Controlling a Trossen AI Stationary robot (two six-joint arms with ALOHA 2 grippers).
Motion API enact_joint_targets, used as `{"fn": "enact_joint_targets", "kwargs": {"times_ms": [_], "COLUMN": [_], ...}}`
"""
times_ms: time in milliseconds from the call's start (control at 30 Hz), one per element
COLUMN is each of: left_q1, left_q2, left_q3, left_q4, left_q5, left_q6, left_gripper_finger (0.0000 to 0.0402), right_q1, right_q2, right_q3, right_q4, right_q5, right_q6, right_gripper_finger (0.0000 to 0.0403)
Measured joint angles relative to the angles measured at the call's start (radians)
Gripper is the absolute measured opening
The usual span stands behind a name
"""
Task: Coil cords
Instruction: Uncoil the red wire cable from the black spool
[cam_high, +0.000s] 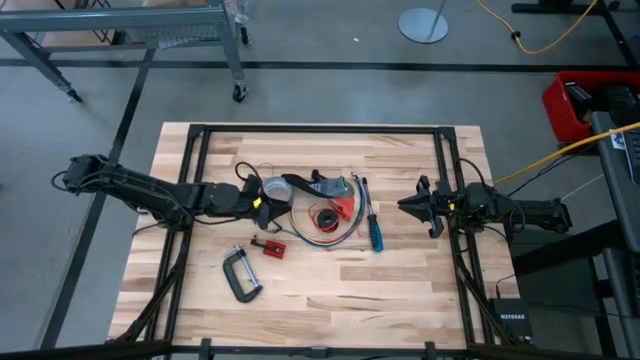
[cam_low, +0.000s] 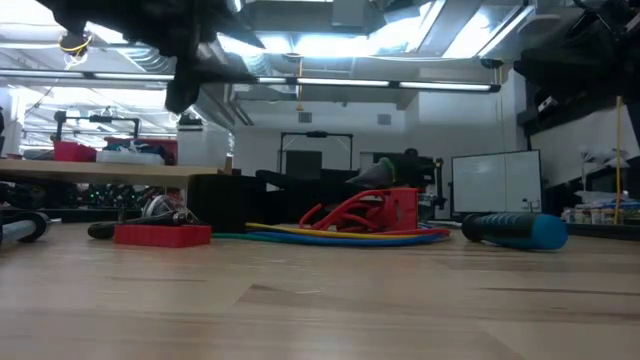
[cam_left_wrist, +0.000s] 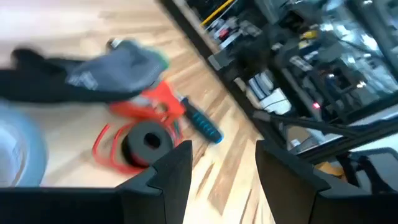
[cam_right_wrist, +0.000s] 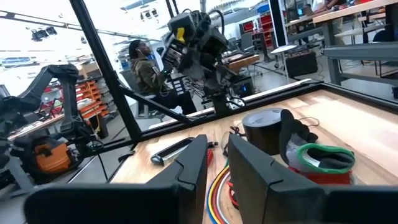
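High view: pale wood table (cam_high: 400, 290), grey floor (cam_high: 330, 95), perhaps concrete.

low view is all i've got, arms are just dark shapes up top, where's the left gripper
Observer: The left gripper hovers right beside the grey tape roll, fingers apart, holding nothing.
Operator: and the right one
Observer: The right gripper is on the far side of the blue-handled screwdriver from the pile. It touches nothing and is empty.
Operator: how does the long cord lie
Observer: From above, the multicoloured cord curves in a loose arc around the small black roll, which has a red cord lying in loose loops around it.
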Motion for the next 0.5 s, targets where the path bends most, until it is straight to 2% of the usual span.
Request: {"fn": "enact_joint_targets", "kwargs": {"times_ms": [233, 500], "left_q1": [-0.001, -0.014], "left_q2": [0.136, 0.251], "left_q3": [0.0, 0.0], "left_q4": [0.004, 0.055], "left_q5": [0.0, -0.001], "left_q6": [-0.235, -0.424], "left_gripper_finger": [0.0168, 0.0168], "right_q1": [0.0, 0.0], "right_q2": [0.0, 0.0], "right_q3": [0.0, 0.001], "right_q4": [0.0, -0.001], "right_q5": [0.0, 0.0], "right_q6": [0.0, 0.0], "right_gripper_finger": [0.0069, 0.0069]}}
